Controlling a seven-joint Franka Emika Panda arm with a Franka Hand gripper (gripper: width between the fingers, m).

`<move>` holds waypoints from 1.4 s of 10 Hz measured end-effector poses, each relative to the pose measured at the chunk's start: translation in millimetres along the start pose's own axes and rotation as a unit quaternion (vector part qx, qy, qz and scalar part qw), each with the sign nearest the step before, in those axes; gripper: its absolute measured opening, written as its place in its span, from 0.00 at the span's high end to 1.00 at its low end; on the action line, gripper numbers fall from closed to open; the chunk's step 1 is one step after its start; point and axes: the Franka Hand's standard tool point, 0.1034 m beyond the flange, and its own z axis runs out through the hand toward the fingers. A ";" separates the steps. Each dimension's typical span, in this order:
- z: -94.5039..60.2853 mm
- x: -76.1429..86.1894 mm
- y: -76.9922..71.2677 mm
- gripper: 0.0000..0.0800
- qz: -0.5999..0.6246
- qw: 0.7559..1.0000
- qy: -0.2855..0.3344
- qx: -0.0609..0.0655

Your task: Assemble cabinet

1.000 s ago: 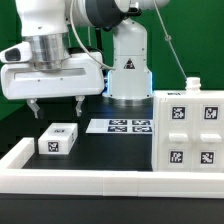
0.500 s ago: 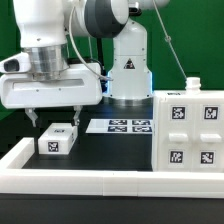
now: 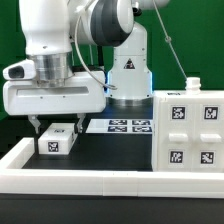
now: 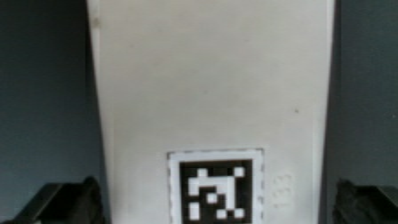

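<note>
Far side of the exterior view's left: the pincer [image 3: 58, 126] hangs low over the desk [image 3: 115, 152], jaws spread wide. The small cabinet block [image 3: 57, 140] sits directly beneath it, flat on the desk, with one finger just off each of its long sides. The fingertips [image 3: 37, 126] are below the block's top edge. From this angle I can't tell whether either pad is touching. The wrist view agrees: the small cabinet block [image 4: 214, 110] fills the middle of the shot lengthwise with its tag [image 4: 217, 188] face up. The pincer [image 4: 217, 203] is centred on it, and a dark fingertip [image 4: 68, 200] shows at each long edge of the block. It is straddling, not pinching. Moving toward the exterior view's right of the pincer, the marker board [image 3: 125, 126] lies flat on the desk, near the block but apart from it. Well off to that same side stands the large cabinet block [image 3: 190, 135], upright, with four tags facing the camera. In front of the pincer, nearest the camera, the white border rail [image 3: 100, 185] runs across the desk edge.
</note>
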 end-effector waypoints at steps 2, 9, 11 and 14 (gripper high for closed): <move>2.1 -0.3 0.4 0.19 0.000 1.000 0.000 -0.001; 2.2 -0.1 0.4 0.31 0.000 1.000 0.000 -0.001; 1.1 0.2 0.1 0.31 0.000 1.000 0.000 -0.001; -57.2 10.0 -24.1 0.31 0.005 0.999 -0.020 0.036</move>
